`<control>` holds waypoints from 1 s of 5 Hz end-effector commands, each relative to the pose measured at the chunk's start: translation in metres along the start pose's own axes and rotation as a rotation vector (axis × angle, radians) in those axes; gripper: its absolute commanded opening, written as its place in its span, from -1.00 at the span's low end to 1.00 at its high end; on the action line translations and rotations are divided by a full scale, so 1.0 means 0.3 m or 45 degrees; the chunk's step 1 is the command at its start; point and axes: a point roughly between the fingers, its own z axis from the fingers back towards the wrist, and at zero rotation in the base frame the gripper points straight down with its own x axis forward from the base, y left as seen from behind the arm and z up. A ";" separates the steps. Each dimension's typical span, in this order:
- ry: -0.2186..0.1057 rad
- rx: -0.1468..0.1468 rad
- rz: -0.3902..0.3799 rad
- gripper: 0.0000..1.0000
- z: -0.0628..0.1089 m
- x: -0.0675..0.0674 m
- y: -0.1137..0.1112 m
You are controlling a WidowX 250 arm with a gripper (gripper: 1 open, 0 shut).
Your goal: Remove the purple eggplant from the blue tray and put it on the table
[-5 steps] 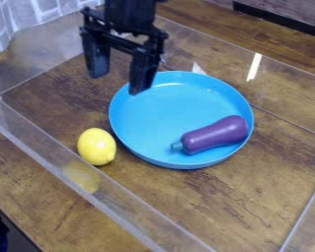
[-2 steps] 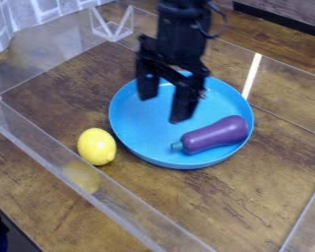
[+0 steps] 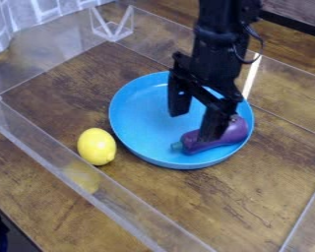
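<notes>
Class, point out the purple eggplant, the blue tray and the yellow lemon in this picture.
purple eggplant [image 3: 223, 135]: camera view, on its purple body.
blue tray [image 3: 126, 133]: camera view, on its left rim.
yellow lemon [image 3: 97, 147]: camera view, on its middle.

Purple eggplant [image 3: 220, 136] (teal stem), blue tray [image 3: 137, 123], yellow lemon [image 3: 97, 147], brown-grained table [image 3: 252, 212].

Glossy plastic blue tray [image 3: 137, 106] (grained wooden table [image 3: 68, 94])

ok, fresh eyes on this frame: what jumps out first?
The black pincer hanging open and pointing down over the right side of the blue tray, just above the purple eggplant lying by the tray's right rim. Next, the yellow lemon on the wooden table, left of the tray.
</notes>
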 end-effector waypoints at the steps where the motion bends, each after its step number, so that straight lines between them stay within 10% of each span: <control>1: -0.097 0.033 -0.056 1.00 0.042 0.055 -0.031; 2: -0.107 0.031 -0.067 1.00 0.013 0.077 -0.036; 3: -0.109 0.022 -0.065 -1.00 -0.009 0.083 -0.031; 5: -0.114 0.014 -0.055 -1.00 -0.023 0.100 -0.009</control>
